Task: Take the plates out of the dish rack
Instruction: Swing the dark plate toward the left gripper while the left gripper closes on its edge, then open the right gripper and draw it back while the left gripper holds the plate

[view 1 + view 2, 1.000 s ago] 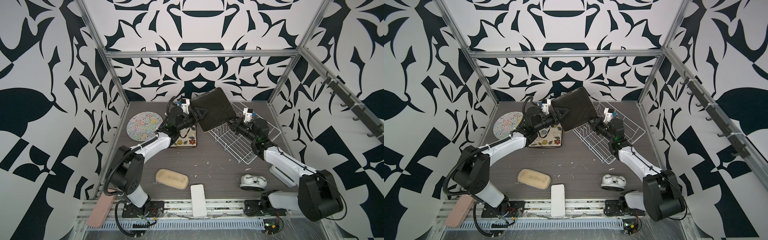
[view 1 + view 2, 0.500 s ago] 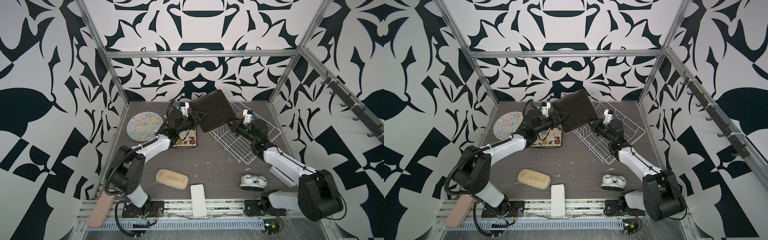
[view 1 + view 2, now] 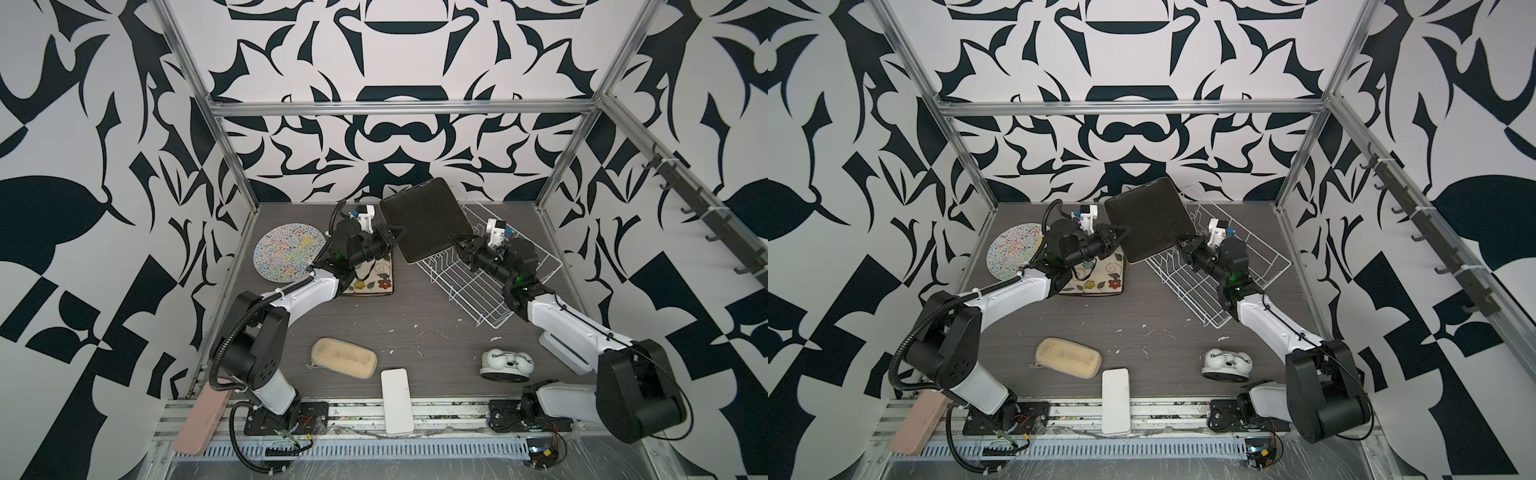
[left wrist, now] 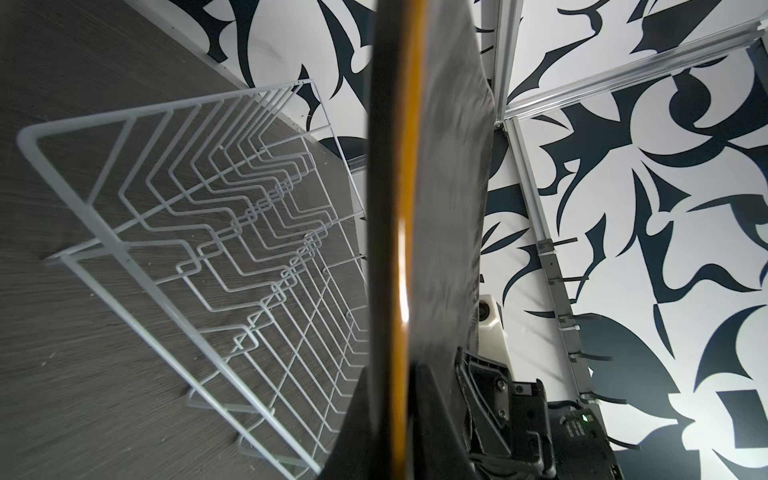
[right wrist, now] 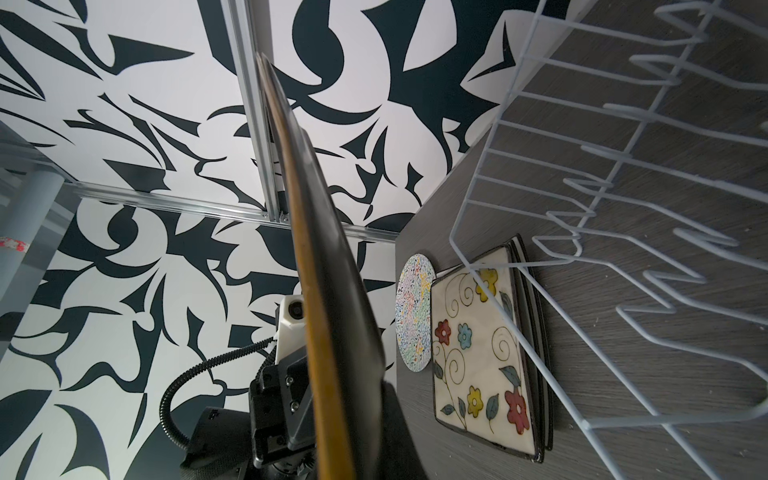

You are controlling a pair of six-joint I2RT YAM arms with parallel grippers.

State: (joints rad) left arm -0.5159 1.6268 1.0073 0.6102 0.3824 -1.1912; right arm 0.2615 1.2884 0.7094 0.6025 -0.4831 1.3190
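A dark square plate [image 3: 424,220] hangs tilted in the air above the near-left end of the white wire dish rack [image 3: 478,286], held from both sides. My left gripper [image 3: 401,235] is shut on its left edge, and in the left wrist view the fingers [image 4: 432,415] clamp the orange-lined rim [image 4: 399,208]. Opposite it, my right gripper [image 3: 453,239] is shut on the right edge [image 5: 328,291]. No plate shows in the rack [image 4: 208,232]. A round squiggle plate [image 3: 289,252] and a floral square plate [image 3: 374,280] lie on the table at the left, the floral one on dark plates [image 5: 540,332].
A beige sponge [image 3: 344,357] and a white flat block [image 3: 397,401] lie near the front edge. A white-and-black device [image 3: 506,365] sits at front right. A pink block [image 3: 201,415] leans at the front-left corner. Metal frame posts bound the table.
My left gripper's jaws have closed onto the dark plate's left edge. The right gripper has kept its grip, and the plate has hardly moved.
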